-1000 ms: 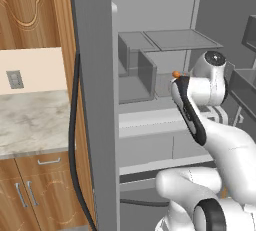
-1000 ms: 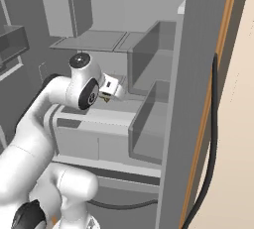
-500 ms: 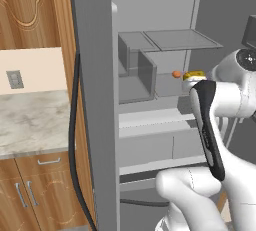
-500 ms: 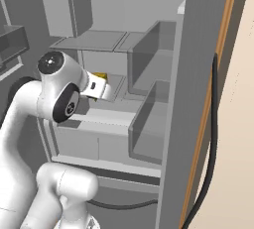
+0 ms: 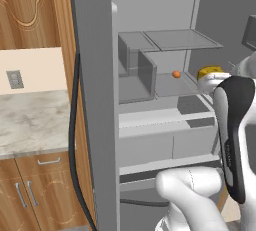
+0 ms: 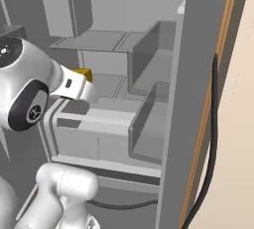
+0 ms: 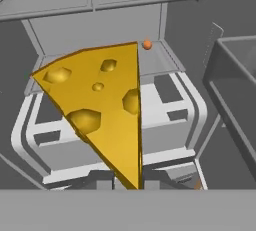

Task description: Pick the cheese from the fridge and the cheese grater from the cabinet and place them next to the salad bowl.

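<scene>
Held the cheese point(image 7: 102, 106) clamped in the closed gripper point(image 7: 126, 182), lifted clear of the fridge point(image 5: 95, 100) shelves and out in front of the open compartment. Looked, in the hand view, like a flat-faced yellow wedge with smooth matte sides and several shallow, darker, rounded holes, its narrow end down between the fingertips. Showed in the left base view as a small yellow lump point(image 5: 210, 71) just above the arm's white wrist, and in the right base view as a yellow corner point(image 6: 82, 74) poking out past the white hand.

Stood tall and plain grey, that fridge, with smooth untextured walls, thin pale shelves point(image 5: 182, 38) of flat panel shape and boxy drawers point(image 6: 99, 136) with squared fronts below. Carried deep, slab-sided bins point(image 6: 149, 124) on the door side in the right base view. Bore a tiny orange ball point(image 5: 176, 74), round and glossy, resting on a middle shelf well behind the cheese; same ball point(image 7: 147, 44) at the shelf's back in the hand view.

Ran a curved black door handle point(image 5: 74, 140) down the fridge's outer edge. Lay to the left a marbled, pale stone counter point(image 5: 30, 122), over wood-grain lower doors point(image 5: 35, 195) with short silver handles. Hung above it a wood-grain cabinet point(image 5: 30, 10) with a curling carved line, and a small grey wall socket point(image 5: 14, 79) on the cream backsplash. No readable writing or brand anywhere but on the robot's arm.
</scene>
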You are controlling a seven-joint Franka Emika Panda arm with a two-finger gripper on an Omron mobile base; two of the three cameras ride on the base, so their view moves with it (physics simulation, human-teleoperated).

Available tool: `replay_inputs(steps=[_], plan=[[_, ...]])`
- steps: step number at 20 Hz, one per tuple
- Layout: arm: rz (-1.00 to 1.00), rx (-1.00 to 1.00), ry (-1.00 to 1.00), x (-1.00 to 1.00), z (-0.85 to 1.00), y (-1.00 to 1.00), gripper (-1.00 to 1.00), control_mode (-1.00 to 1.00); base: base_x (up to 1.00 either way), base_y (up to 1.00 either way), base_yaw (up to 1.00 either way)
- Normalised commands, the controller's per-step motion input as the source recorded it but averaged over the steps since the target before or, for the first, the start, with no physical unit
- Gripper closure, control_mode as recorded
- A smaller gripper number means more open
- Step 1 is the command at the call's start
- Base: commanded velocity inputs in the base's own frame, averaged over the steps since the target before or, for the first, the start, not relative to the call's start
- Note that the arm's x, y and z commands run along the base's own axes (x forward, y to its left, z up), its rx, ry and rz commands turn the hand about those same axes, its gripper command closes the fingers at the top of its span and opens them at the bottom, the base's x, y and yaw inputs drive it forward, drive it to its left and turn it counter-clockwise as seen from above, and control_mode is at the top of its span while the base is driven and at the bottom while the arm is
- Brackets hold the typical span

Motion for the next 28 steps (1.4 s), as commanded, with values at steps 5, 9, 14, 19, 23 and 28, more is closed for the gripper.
replay_inputs(steps=[5,9,14,19,23,28], plan=[[0.01,0.0,-0.01,-0.32,0.04,0.33,1.0,-1.0,0.0,0.0,0.0],[0.0,0.0,0.0,0.0,0.0,0.0,1.0,-1.0,0.0,0.0,0.0],[0.0,0.0,-0.01,-0.23,0.0,0.0,1.0,-1.0,0.0,0.0,0.0],[0.0,0.0,-0.06,-0.79,0.0,0.0,1.0,-1.0,0.0,0.0,0.0],[0.0,0.0,0.0,0.08,0.0,0.0,1.0,-1.0,0.0,0.0,0.0],[0.0,0.0,0.0,0.04,0.0,0.0,1.0,-1.0,0.0,0.0,0.0]])
